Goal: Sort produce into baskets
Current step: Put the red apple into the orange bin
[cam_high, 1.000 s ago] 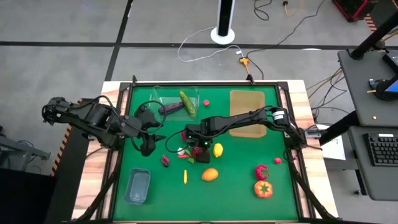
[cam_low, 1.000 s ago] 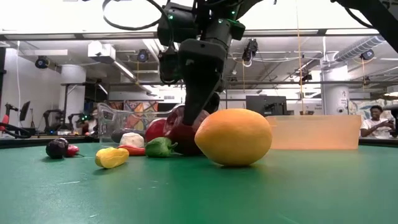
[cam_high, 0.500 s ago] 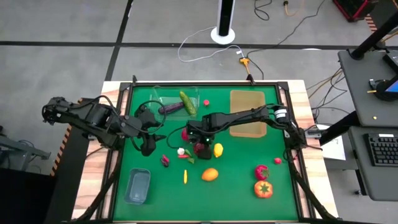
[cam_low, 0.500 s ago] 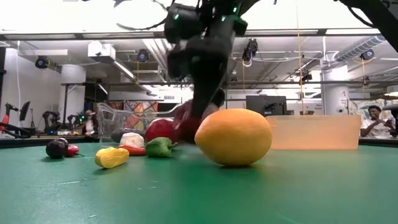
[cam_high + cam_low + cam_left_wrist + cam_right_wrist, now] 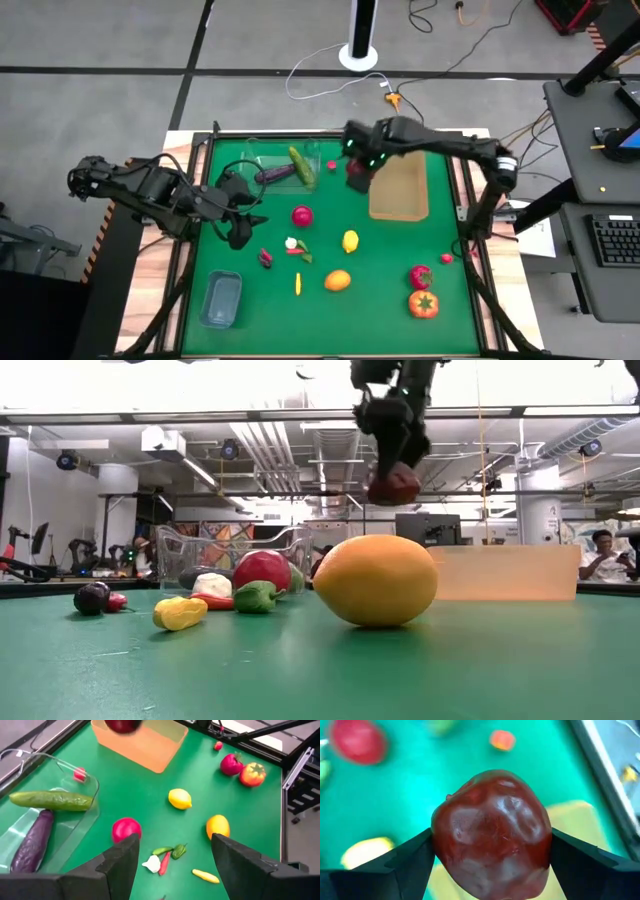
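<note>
Your right hand [image 5: 358, 174] is clamped on a dark red fruit [image 5: 491, 832], holding it up off the desk [image 5: 385, 300] right at the edge of the translucent orange plastic bin [image 5: 400, 190]. Your left hand [image 5: 172, 865] sits open near the clear tub [image 5: 268, 160], which has the cucumber [image 5: 301, 165] and eggplant [image 5: 273, 174] in it. The rest is loose on the green mat: a red round fruit [image 5: 301, 215], lemon [image 5: 350, 240], orange fruit [image 5: 338, 280] and tomato [image 5: 423, 303]. The bluish tub [image 5: 221, 300] sits at the near left.
</note>
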